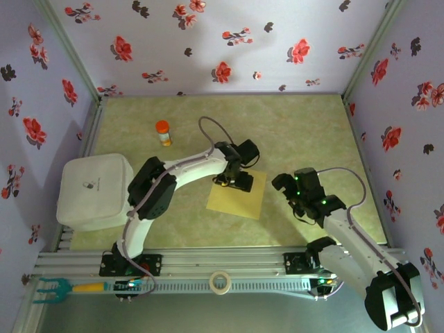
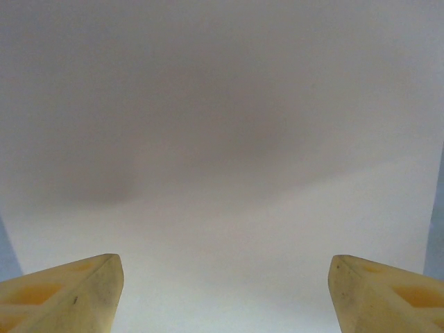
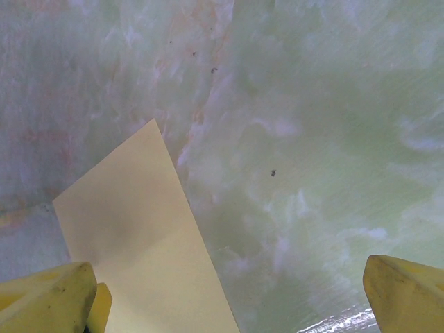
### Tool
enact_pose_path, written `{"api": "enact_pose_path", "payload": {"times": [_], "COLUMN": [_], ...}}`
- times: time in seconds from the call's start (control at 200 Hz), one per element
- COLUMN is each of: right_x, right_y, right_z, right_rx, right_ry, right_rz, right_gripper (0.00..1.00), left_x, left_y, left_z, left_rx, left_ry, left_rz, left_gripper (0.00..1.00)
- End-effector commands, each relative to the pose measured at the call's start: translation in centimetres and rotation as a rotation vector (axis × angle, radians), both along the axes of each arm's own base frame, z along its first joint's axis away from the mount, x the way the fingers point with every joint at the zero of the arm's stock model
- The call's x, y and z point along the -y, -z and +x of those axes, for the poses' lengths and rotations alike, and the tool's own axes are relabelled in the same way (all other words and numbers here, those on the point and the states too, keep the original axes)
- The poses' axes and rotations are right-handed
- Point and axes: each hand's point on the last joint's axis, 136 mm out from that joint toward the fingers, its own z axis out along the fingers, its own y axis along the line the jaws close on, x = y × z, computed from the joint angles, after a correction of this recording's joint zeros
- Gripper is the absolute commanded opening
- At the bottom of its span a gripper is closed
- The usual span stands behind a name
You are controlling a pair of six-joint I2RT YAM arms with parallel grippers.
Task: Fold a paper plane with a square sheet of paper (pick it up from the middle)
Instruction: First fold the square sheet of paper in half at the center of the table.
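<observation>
Left gripper (image 1: 232, 183), jaws spread and empty, sits over the middle of the square sheet of paper (image 1: 243, 201): thin, limp, probably slippery, so pinch up its centre.

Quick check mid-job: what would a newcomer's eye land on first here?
The yellow square sheet of paper lying flat at centre, with the left gripper open directly over its middle. The right gripper, also open, hovers at the sheet's right edge; an orange-capped bottle stands further back on the left.
</observation>
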Motion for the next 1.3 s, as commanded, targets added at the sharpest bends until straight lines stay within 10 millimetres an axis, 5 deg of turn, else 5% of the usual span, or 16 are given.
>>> {"api": "enact_pose_path", "payload": {"times": [0.0,0.315,0.605,0.995,1.295], "right_x": [1.2,1.2,1.2,1.1,1.3], "right_y": [0.8,1.0,1.0,1.1,0.8], "right_z": [-0.6,-0.6,-0.7,-0.7,-0.8], "right_rx": [-0.022,-0.029,-0.033,-0.036,-0.030], "right_ry": [0.035,0.032,0.032,0.030,0.031], "right_rz": [-0.041,-0.038,-0.035,-0.025,-0.031], "right_gripper": [0.99,0.99,0.99,0.99,0.99], "left_x": [-0.3,-0.1,0.4,-1.1,-1.1], "left_y": [1.8,3.4,2.2,5.2,5.6], "left_z": [-0.9,-1.2,-0.8,-1.8,-2.0], "left_rx": [-0.046,-0.068,-0.043,-0.089,-0.096], "left_ry": [0.021,0.011,0.007,-0.008,-0.002], "left_rz": [0.059,0.085,0.096,0.165,0.169], "left_gripper": [0.79,0.82,0.85,0.85,0.83]}}
